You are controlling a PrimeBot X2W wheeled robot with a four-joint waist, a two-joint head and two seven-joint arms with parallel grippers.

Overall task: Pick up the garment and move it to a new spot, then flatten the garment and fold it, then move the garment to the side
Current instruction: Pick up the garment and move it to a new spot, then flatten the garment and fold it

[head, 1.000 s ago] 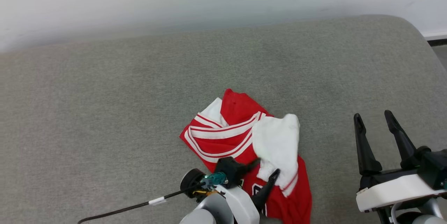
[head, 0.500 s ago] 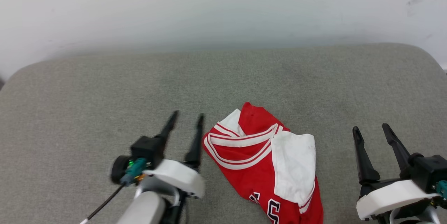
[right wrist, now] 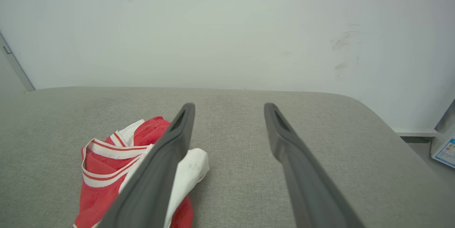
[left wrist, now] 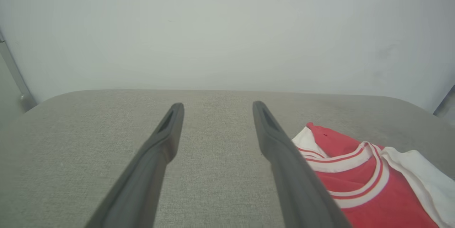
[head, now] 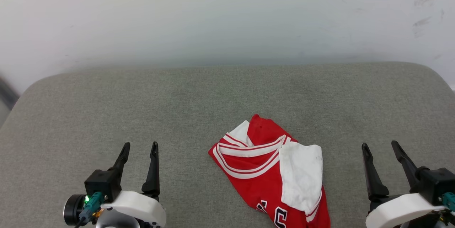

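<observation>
- Tabletop (head: 142, 107) in grey cloth is filling the head view, running back to a pale wall (head: 213, 14) at 12 o'clock.
- The garment (head: 263, 181) is lying bunched on the tabletop at about 5 o'clock from its middle. Its striped collar is facing 12 o'clock and its lower part is running off the view's near edge.
- The left pincer (head: 140, 144) is waiting at 7 o'clock and the right pincer (head: 379, 144) at 4 o'clock. Both have their fingers standing apart with nothing between them, and neither is touching the cloth.
- The garment is sitting between them, nearer the right one.
- A white sleeve (head: 301, 174) is folding over the red chest on the 3 o'clock side.
- Judging by the crumpled lie, flattening is the step now coming up.
    - The right pincer alone should be taking the white sleeve, pinching a single layer.
    - It should then be drawing toward 3 o'clock so the sleeve is peeling off the chest rather than dragging the whole heap.
- Dark, white-outlined characters (head: 277, 215) are showing at 6 o'clock on the chest. One is looking like an S or a 5, and the rest are being cut off.
- A small printed label (right wrist: 444, 151) is showing at 3 o'clock in the right wrist view, too small for reading.
</observation>
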